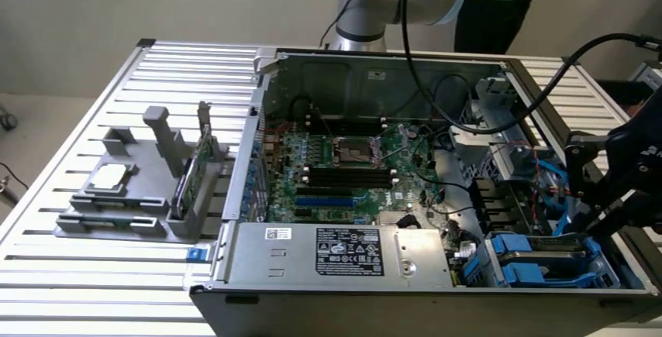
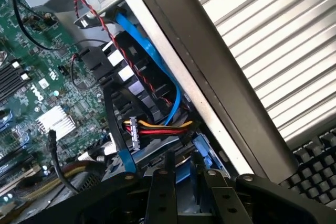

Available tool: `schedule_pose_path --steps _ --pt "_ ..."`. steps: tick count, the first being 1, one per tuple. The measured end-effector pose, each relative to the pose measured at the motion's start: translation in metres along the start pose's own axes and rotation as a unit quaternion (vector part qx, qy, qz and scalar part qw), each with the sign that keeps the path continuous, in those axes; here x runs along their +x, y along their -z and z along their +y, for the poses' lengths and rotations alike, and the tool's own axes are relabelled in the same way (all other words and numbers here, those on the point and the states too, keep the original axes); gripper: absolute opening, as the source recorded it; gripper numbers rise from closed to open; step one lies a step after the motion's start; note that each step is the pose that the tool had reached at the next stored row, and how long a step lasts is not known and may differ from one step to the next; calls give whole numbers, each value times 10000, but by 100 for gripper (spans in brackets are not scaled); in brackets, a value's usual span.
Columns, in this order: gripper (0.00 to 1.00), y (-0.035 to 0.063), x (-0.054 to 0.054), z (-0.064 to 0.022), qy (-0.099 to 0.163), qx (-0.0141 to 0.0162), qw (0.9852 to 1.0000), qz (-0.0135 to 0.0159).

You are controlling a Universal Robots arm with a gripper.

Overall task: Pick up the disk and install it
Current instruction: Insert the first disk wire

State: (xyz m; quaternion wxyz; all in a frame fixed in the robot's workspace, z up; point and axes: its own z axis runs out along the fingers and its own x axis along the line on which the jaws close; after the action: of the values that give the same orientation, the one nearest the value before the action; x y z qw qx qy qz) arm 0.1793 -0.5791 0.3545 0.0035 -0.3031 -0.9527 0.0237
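Gripper [image 1: 593, 225] is over the computer case [image 1: 253, 159] at the exterior view's right corner. Its jaws are narrow, apparently clamped on the disk [image 1: 540, 250], which sits low inside beside a blue cable [image 2: 152, 56].

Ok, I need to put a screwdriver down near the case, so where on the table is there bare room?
The slatted table is bare between the grey fixture and the near edge, and beyond the fixture, on the exterior view's left. Inside the computer case it is crowded: motherboard, cables, and the gripper over the blue drive bay.
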Motion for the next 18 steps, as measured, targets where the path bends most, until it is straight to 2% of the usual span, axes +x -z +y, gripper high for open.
schedule_pose_path --steps 3,6,12,18 --pt "26 -17 0 1 -237 -6 9997 17" --pt "26 -30 1 1 -482 -7 9988 30" --pt "26 -51 1 2 -917 -6 9958 51" --pt "26 -72 -5 7 -1142 -9 9934 66"
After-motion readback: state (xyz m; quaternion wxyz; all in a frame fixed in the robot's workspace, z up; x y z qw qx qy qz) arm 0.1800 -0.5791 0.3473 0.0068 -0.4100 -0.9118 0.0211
